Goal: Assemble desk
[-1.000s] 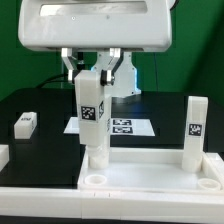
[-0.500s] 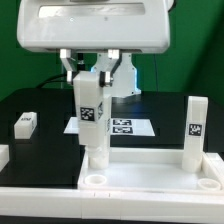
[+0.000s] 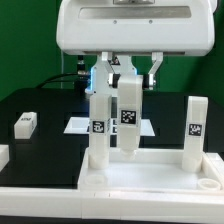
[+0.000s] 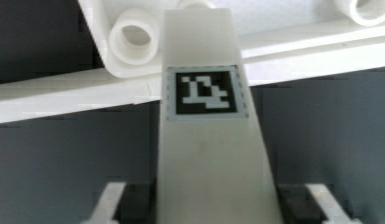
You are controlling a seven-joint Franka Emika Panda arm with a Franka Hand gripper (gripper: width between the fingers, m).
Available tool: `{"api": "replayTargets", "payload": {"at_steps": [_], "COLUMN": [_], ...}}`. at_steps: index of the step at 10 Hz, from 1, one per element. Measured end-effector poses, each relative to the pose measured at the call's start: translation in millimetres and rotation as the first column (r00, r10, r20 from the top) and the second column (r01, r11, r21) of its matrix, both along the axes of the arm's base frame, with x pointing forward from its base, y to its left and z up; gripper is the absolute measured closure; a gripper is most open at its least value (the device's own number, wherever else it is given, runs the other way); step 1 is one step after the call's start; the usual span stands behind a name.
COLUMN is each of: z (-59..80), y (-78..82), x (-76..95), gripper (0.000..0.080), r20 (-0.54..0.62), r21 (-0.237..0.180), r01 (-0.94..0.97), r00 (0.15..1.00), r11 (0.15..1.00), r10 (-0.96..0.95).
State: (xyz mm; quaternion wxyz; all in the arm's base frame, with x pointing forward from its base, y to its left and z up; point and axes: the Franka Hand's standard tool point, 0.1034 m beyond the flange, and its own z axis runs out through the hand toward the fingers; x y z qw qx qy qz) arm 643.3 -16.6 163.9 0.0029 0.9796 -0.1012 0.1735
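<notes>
The white rimmed desk panel (image 3: 150,186) lies at the front. One white leg (image 3: 99,130) stands upright at its far corner on the exterior view's left. Another leg (image 3: 194,130) stands at the far corner on the right. My gripper (image 3: 128,75) is shut on a third tagged leg (image 3: 128,118) and holds it upright between the two, its lower end near the panel's far rim. In the wrist view the held leg (image 4: 208,120) runs between my fingers (image 4: 111,200), with the gripper (image 4: 210,198) closed on it above the panel.
The marker board (image 3: 146,126) lies on the black table behind the panel. A small white tagged part (image 3: 25,123) lies on the exterior view's left. Another white piece (image 3: 3,155) shows at the left edge. The green wall stands behind.
The arm and gripper have moved to the exterior view's right with the held leg. The leg standing at the left far corner now shows apart from it.
</notes>
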Motion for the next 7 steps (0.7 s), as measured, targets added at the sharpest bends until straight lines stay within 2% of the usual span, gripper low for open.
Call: {"api": "replayTargets", "payload": {"at_steps": [1,2,3,7], "z": [1.1,4.0,0.4,-4.2], "y": [-0.1,0.4,12.1,57.4], "x": [2.0,5.0,0.7,-1.2], "gripper": [0.0508,0.0508,0.0508,0.0508], "r20": [0.033,0.123,0.155,0.149], "r21": [-0.009,-0.032,-0.033,0.01], "r01": [-0.001,0.002,0.0,-0.003], "r00": [0.999,0.992,0.988,0.989], "r11": [1.0,0.999,0.999,1.0], "r10": [0.001,0.002,0.005,0.001]}}
